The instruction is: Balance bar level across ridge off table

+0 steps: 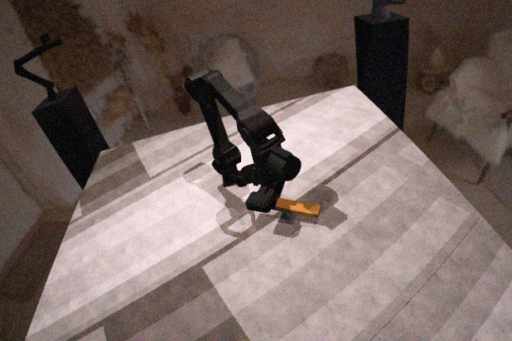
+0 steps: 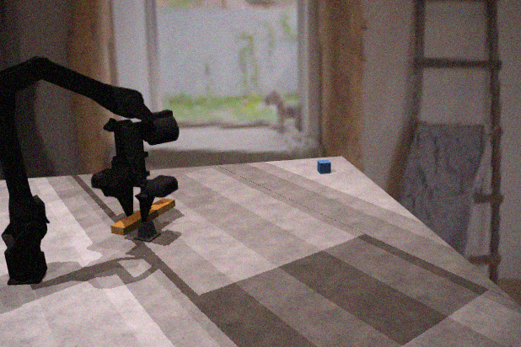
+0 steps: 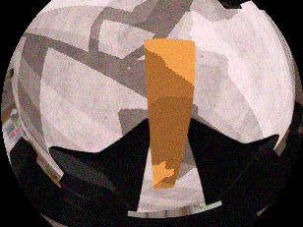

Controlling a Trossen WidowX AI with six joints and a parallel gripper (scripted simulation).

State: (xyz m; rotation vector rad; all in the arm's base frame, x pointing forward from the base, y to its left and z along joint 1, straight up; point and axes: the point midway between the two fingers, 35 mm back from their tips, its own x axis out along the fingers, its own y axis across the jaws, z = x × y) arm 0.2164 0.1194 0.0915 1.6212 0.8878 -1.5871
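1. Wrist view, nearest: the two dark fingers flanked the bar (image 3: 170, 114) on either side. The jaws were clenched on the bar, gripping its narrow sides near the middle.
2. The bar, orange, ran straight away from the camera, its far end over pale counter (image 3: 242, 73) crossed by grey shadow bands.
3. Exterior view: the gripper (image 2: 135, 210) pointed straight down from the arm (image 2: 76, 82), fingertips on the bar (image 2: 143, 216).
4. The bar sat above the ridge (image 2: 147, 230), a small dark block with a peaked top standing on the counter (image 2: 295, 251). Whether bar and ridge touched could not be told.
5. The bar looked roughly level; the near end overhung the counter with a shadow beneath it, so it appeared clear of the surface.
6. Top view: the gripper (image 1: 262, 201) covered one end of the bar (image 1: 298, 207); the ridge (image 1: 287, 218) showed just under the bar's near edge, close to the gripper rather than under the bar's free end.
7. Farther off: a small blue cube (image 2: 324, 166) stood near the counter's far edge, well apart from the bar.
8. Beyond: a window (image 2: 228, 40) and a ladder (image 2: 455, 104) against the wall.
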